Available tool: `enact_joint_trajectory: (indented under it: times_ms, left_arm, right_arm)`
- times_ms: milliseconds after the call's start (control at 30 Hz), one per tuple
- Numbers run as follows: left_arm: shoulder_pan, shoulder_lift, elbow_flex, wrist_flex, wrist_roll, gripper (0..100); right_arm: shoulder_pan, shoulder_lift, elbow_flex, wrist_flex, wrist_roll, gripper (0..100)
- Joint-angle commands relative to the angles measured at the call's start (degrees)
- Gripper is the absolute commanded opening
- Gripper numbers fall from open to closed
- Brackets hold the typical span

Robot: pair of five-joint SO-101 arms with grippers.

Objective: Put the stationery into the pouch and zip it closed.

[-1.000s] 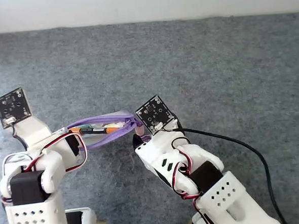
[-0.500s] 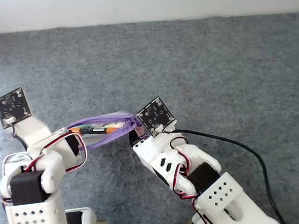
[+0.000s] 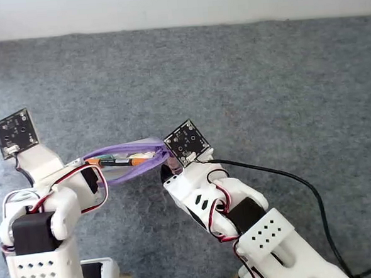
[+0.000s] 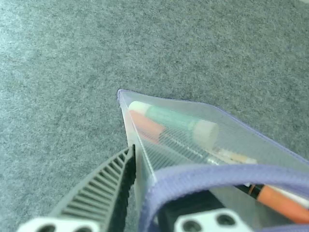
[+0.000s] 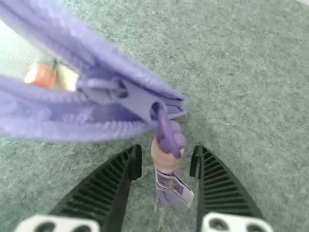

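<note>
Grey carpet-like table (image 3: 263,77) | my left gripper (image 4: 145,169) clamps end of translucent purple-edged pouch (image 3: 127,156) | my right gripper (image 5: 164,157) stands part open, purple zipper pull (image 5: 166,137) in between

Grips one end of the pouch (image 4: 203,125) in the left pincer (image 4: 142,183), ribbed finger (image 4: 113,186) pressed flat against the pouch wall, the opposite jaw apparently just behind that wall, half hidden. Carries the left arm (image 3: 57,203) folded low behind this pincer, with the wrist camera board (image 3: 15,132) raised off to one side of it. Holds the right pincer (image 5: 166,151) parted, one black ribbed finger on each side of the zipper pull (image 5: 166,137), a gap left either way. Angles the right arm (image 3: 261,235) up and back from behind its pincer, wrist pitched downward, a black cable (image 3: 250,164) trailing away from the wrist.
</note>
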Motion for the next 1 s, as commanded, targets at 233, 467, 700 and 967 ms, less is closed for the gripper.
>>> enact_joint_trajectory:
  times_ms: [233,467,700,967]
  left_arm:
    - [-0.18,0.35,-0.04,-1.32,0.7,1]
    - [-0.18,0.35,-0.04,-1.32,0.7,1]
    - [-0.18,0.35,-0.22,-1.32,0.7,1]
    - [-0.18,0.35,-1.19,-1.05,0.7,4]
  right_arm:
    - [1.89,0.13,-3.96,-1.01,0.62,1.1]
    - [3.91,0.13,-5.27,-0.57,2.99,0.8]
    - [3.56,-7.6,-6.15,8.22,5.19,0.8]
    - [3.65,-20.44,-7.12,21.41,6.24,0.8]
